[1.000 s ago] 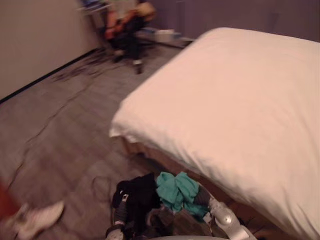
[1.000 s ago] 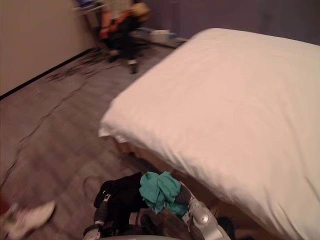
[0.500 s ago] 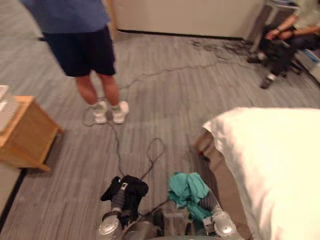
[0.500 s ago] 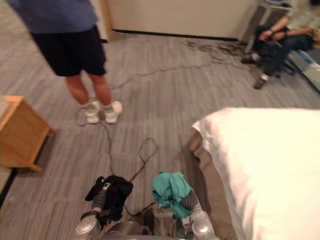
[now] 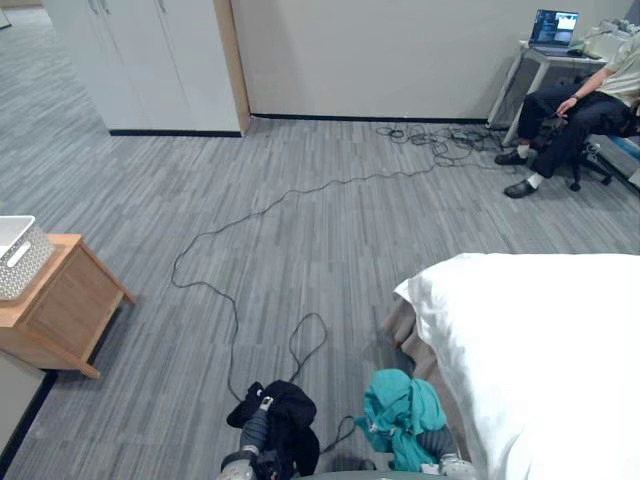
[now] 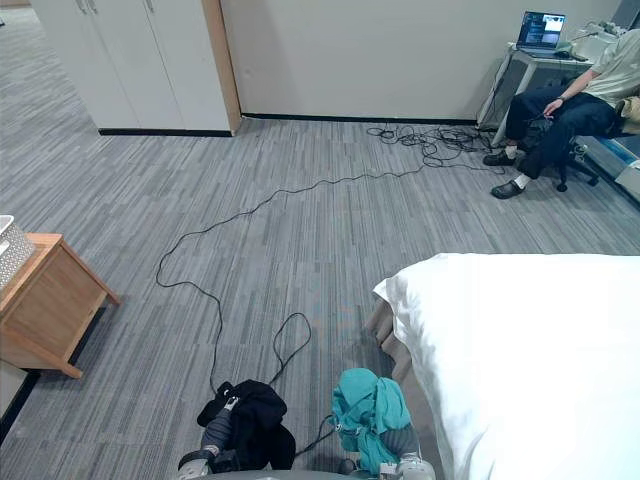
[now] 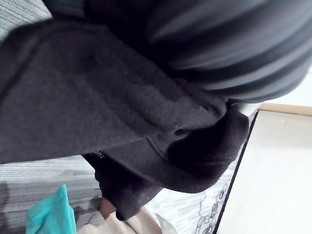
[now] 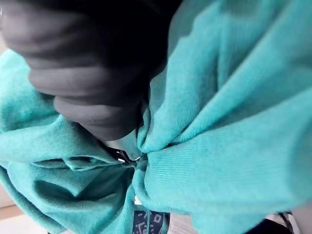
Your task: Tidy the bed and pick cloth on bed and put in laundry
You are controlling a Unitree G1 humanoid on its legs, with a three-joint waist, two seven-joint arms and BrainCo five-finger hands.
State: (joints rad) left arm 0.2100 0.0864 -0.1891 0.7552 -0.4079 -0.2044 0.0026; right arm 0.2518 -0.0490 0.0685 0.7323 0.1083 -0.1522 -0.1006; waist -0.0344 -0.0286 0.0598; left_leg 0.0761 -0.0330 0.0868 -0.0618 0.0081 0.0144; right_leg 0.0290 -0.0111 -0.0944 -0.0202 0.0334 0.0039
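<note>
Off the corner of the bed [image 5: 540, 350], above the carpet [image 5: 330, 230], the left hand [image 5: 256, 428] bore a black cloth [image 5: 292, 428] draped over it, and the right hand [image 5: 436, 441] sat bundled in a teal cloth [image 5: 400, 412]. Each cloth was held in its hand's grip.
</note>
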